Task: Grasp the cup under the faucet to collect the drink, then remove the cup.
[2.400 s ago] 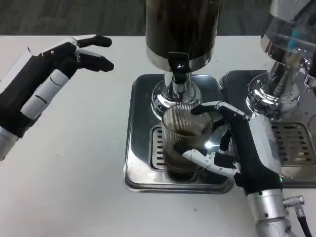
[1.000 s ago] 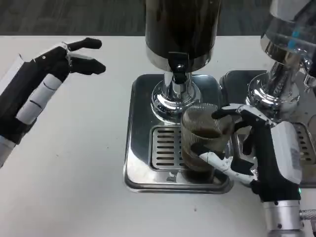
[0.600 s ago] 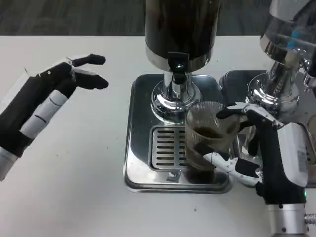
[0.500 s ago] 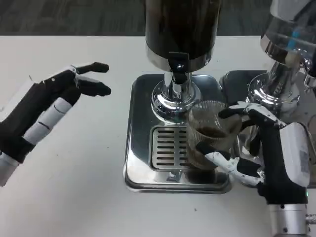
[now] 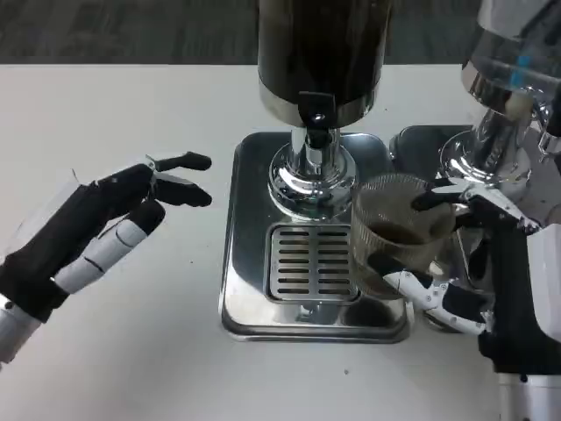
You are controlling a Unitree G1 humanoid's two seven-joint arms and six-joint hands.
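One cup [image 5: 396, 235] of drink, gripped in my right hand [image 5: 491, 281], has cleared the faucet [image 5: 317, 118] rightward, so removal is nearly done.

A white desk [image 5: 131, 368] carries the setup. Standing directly on it near the middle is a square steel drip tray [image 5: 245, 219] with a slotted grate, bearing a chrome dispenser base. Just beside it to the right, close to touching, a second steel drip tray [image 5: 412, 140] with its own slotted grate stands on the desk, carrying another chrome base.
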